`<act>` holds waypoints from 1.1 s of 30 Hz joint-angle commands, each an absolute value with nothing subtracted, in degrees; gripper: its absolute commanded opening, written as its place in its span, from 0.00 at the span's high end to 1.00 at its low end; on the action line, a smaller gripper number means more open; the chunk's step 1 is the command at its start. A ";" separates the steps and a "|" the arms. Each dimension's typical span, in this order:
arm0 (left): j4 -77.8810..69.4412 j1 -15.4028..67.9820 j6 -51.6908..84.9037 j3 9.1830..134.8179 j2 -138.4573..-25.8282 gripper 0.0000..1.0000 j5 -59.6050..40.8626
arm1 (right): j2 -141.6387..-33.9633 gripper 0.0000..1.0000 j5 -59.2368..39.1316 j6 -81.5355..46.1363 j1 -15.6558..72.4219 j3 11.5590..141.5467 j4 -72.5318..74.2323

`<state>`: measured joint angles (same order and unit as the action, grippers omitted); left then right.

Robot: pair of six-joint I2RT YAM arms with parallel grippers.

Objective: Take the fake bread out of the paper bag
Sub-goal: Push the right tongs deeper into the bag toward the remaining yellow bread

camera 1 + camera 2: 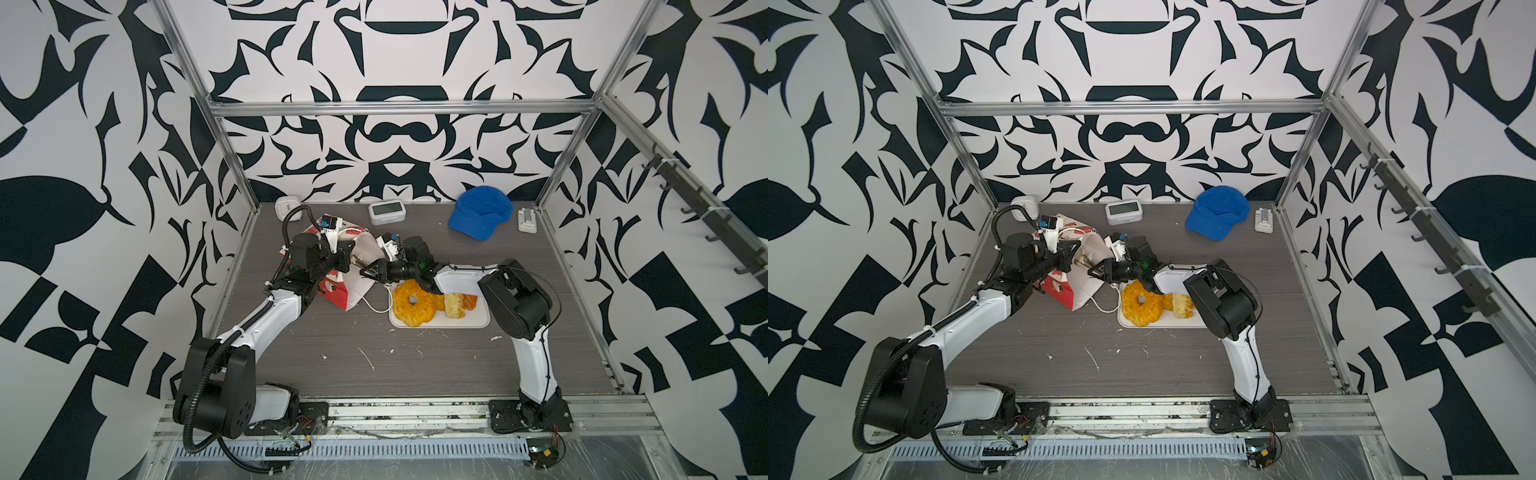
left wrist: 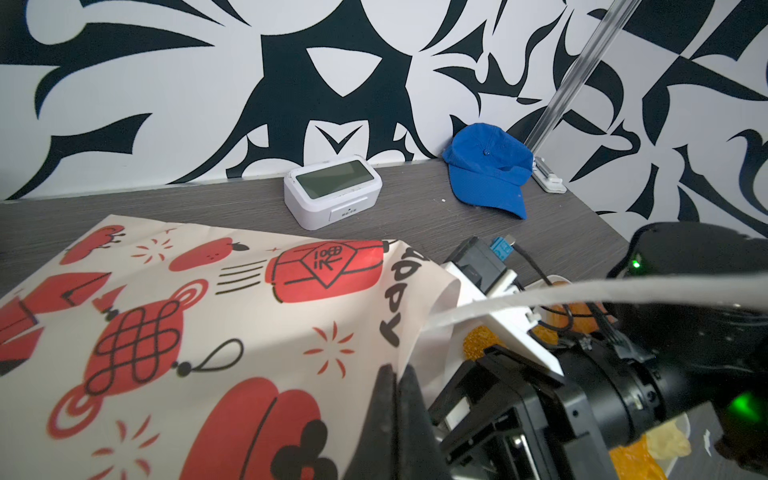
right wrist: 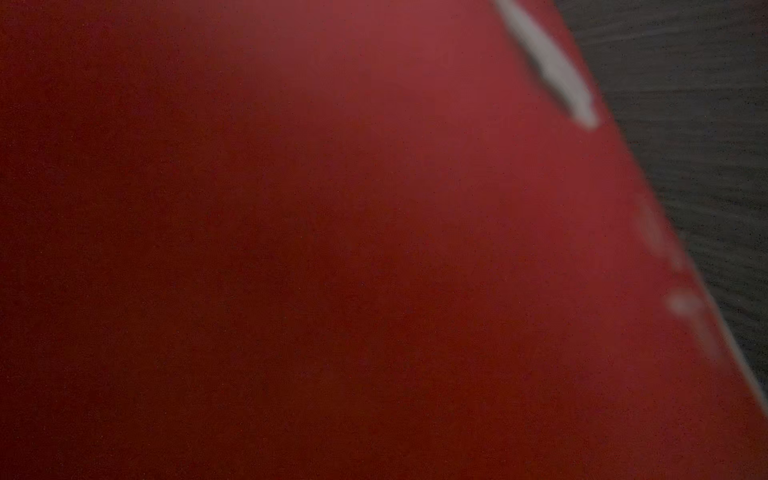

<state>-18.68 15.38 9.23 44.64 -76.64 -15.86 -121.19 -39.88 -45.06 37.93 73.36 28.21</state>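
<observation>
— Where is the bread [image 1: 413, 305]?
— On the white tray [image 1: 478, 322], beside the paper bag [image 1: 337, 291] lying on the worktop [image 1: 415, 365].
— And the grippers?
— The left gripper [image 2: 394, 374] pinches the bag's rim. The right gripper [image 1: 365, 273] sits at its mouth; it is part open.

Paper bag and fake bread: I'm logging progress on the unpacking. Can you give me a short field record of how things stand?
paper bag: lying on its side, mouth toward the white tray
left gripper: shut on the bag's rim
right gripper: at the bag's mouth; part open
on the tray: ring bread, pale yellow piece, orange wedge
inside the bag: hidden
</observation>
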 commanded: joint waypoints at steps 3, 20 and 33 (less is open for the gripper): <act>-21.36 15.23 10.49 43.89 -74.45 1.00 -17.40 | -120.93 0.64 -38.78 -45.36 38.32 77.07 29.76; -22.63 15.26 10.86 43.60 -74.80 1.00 -18.98 | -124.94 0.64 -38.57 -47.82 38.45 81.58 30.41; -23.46 15.24 11.47 42.99 -74.78 1.00 -19.52 | -128.40 0.64 -37.79 -48.02 38.52 86.43 28.33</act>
